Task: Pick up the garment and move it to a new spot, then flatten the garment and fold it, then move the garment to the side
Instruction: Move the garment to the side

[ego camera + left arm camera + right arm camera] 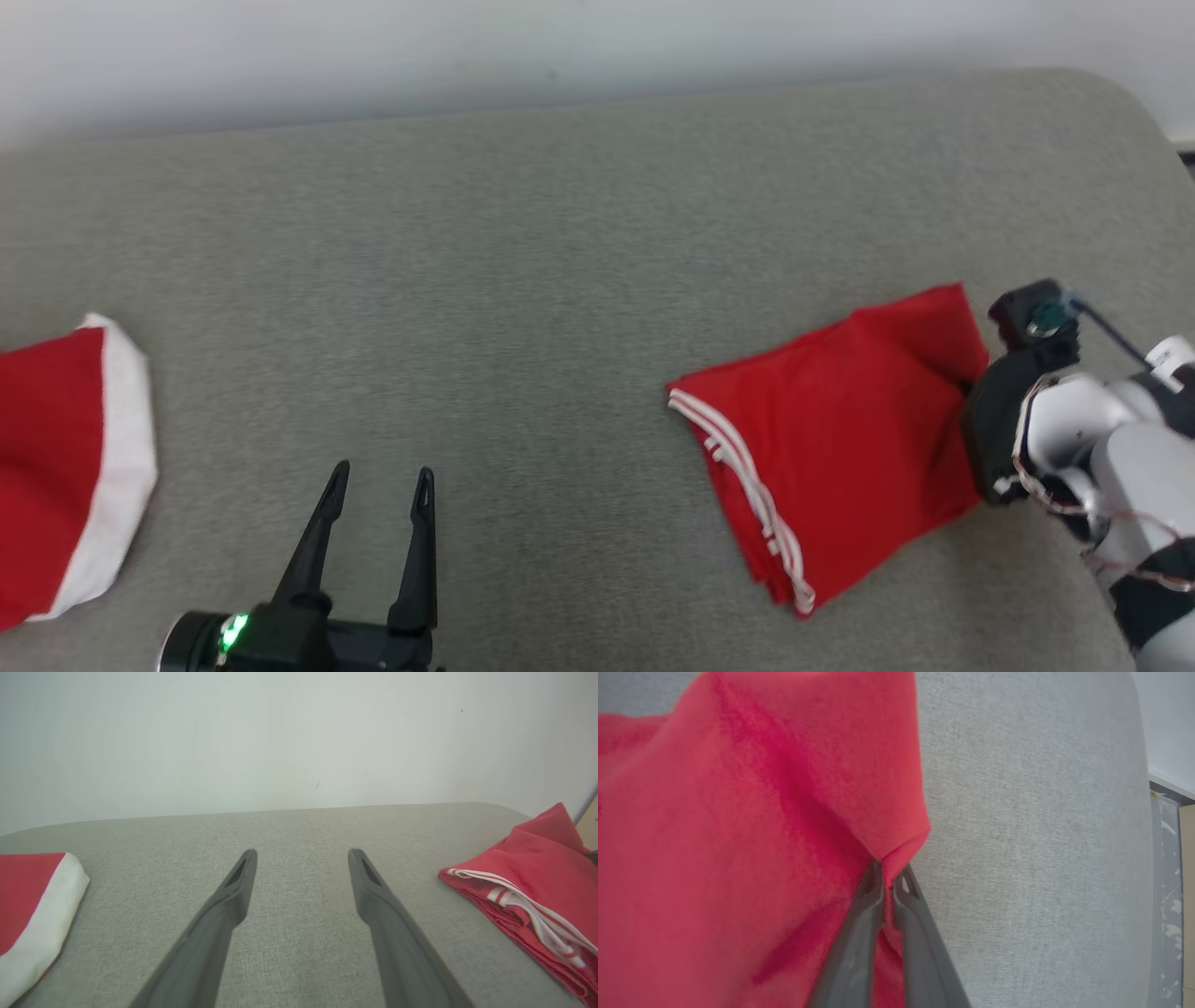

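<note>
- At three o'clock on the grey woven cushion, my right pincer pinches the edge of the folded red white-striped garment.
- Thin bite: I fear layers slipping loose, unfolding when dragged.
- My left pincer hangs spread at seven o'clock.

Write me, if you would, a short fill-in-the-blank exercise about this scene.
The right gripper is ____ on the folded red garment. The left gripper stands ____, holding nothing. The garment's stripes are ____.
Missing words: shut; open; white.
</note>
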